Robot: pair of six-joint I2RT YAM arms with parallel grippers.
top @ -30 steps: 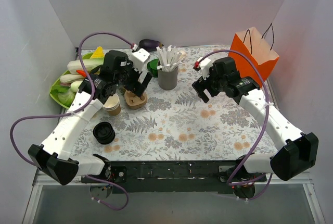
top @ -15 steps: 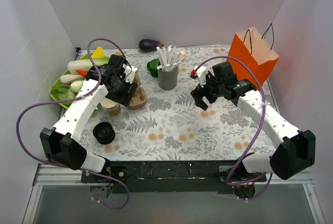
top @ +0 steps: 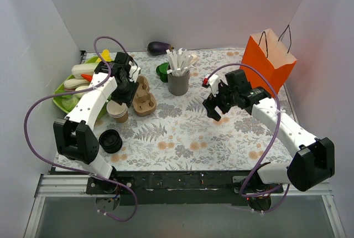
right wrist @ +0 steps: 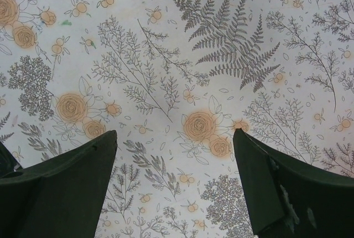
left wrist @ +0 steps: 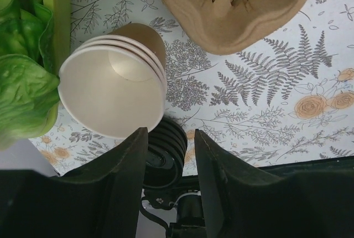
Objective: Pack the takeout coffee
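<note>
White walls box in a table [top: 188, 133] covered by a fern-and-rose cloth. At its front-left stand stacked kraft-paper cups [top: 118, 110], the top one open, just beside the moulded-pulp carrier [top: 145, 98]. A stack of black lids [top: 110, 140] sits nearer the front edge, apart from the cups. A green tray [top: 57, 98] of vegetables presses close on the cups' left. The left gripper [left wrist: 170, 135] hangs close above cups and carrier, its fingers a narrow gap apart with nothing between them. A grey cup of white sticks [top: 178, 82] stands mid-back. The orange bag [top: 269, 61] is back-right, well apart from the cups. The right gripper [right wrist: 174, 134] hovers over bare cloth right of centre, fingers spread wide and empty.

Overhead, the left arm hides its own fingers. The left wrist view shows them, along with the cups' three nested rims, the white inside, and the lids seen through the gap. The right wrist view shows only patterned cloth between the fingers.
</note>
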